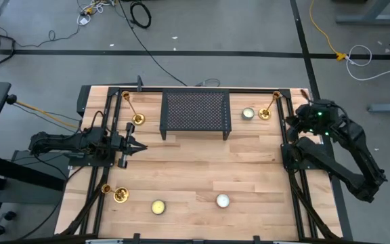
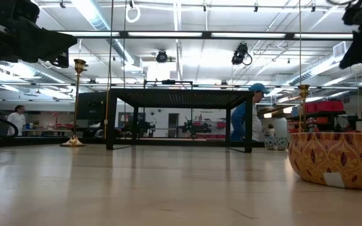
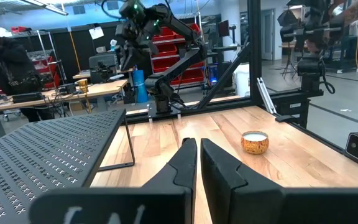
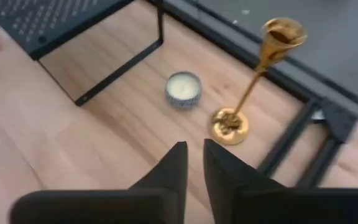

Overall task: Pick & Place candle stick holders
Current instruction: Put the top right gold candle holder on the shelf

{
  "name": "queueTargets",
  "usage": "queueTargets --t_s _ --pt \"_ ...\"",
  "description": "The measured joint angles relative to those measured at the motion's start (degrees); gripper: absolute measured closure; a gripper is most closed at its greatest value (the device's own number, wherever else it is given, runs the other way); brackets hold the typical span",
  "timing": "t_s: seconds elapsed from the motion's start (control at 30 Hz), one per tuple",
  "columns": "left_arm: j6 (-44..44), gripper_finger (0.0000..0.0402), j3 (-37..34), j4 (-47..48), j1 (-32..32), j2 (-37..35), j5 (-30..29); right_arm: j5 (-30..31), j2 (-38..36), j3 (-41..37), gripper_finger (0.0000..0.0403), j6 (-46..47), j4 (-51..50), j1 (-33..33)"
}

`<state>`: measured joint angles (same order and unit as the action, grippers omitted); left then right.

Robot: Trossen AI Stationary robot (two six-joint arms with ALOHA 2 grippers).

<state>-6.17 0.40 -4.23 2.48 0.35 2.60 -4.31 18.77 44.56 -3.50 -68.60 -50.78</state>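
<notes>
Three candle stick holders standing, none held.
I see my right gripper (image 4: 194, 163) slightly parted to the right of the upper-right candlestick (image 1: 265, 112); left gripper (image 1: 141, 146) clenched, empty, mid-left; others upper left (image 1: 137, 119) and lower left (image 1: 120, 195).

A black mesh rack (image 2: 178, 98) stands far back on the table (image 2: 168, 188) — one gold candlestick (image 2: 77, 103) upright left of it, another (image 2: 303, 100) right of it, behind a patterned bowl (image 2: 335, 158).

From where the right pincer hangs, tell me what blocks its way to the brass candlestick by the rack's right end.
Nothing visible does. The right pincer hangs above bare wood, facing the brass candlestick; the small white candle sits apart, beside it.
</notes>
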Motion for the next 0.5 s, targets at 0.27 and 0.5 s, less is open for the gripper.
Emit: queueTargets --t_s 0.27,0.5 --pt "0.0 0.0376 0.0 0.0 0.0 0.0 0.0 3.9 3.4 -1.2 0.0242 1.4 10.6 0.0" --pt "0.0 0.0376 0.0 0.0 0.0 0.0 0.1 5.3 6.5 -1.5 0.0175 4.6 11.0 0.0"
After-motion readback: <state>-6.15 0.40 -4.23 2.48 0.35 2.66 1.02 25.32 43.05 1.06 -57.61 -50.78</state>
